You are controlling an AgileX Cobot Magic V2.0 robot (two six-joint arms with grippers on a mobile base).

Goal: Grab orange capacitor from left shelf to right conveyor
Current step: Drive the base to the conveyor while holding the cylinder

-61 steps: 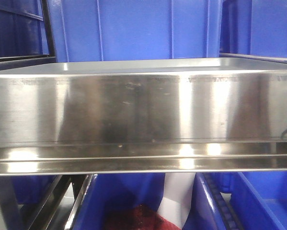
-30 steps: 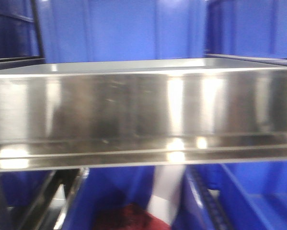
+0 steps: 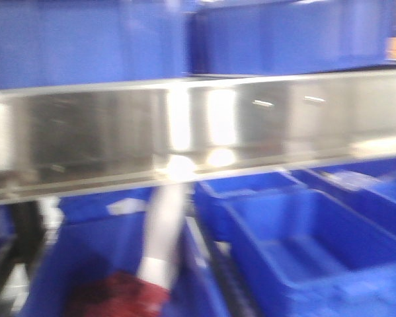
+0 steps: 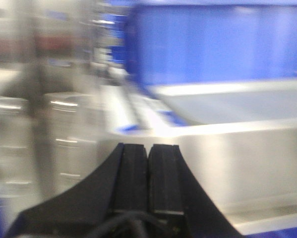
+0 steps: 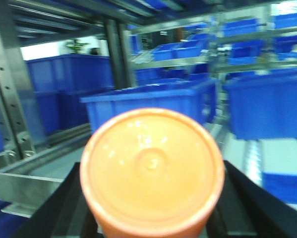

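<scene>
The biggest thing is the left shelf (image 3: 85, 132). It is a long, shiny steel shelf, and its tall front lip runs right across the front view. Bright lights shine back off it. This view is very blurry.

Blue bins (image 3: 303, 244) fill the space under the shelf, and more blue ones sit above it. A white and red thing (image 3: 155, 264) stands low down inside a blue bin, but it is too blurry to tell what it is.

In the right wrist view, a grey steel post (image 5: 9, 99) with small holes stands on the left side. A long blue bin (image 5: 153, 106) sits behind the middle of the picture, and more bins are stacked on racks far back.

The left gripper (image 4: 148, 163) is closed tight. Its two black pads (image 4: 133, 173) press against each other with nothing between them. It hangs in front of a corner of the shiny shelf, apart from it.

The right gripper (image 5: 155, 208) is closed around the orange capacitor (image 5: 152, 168). A black finger (image 5: 247, 203) shows on each side of it. The round flat top of the capacitor faces the camera and fills the lower middle of the view. It is up in the gripper, in front of the blue bins.
</scene>
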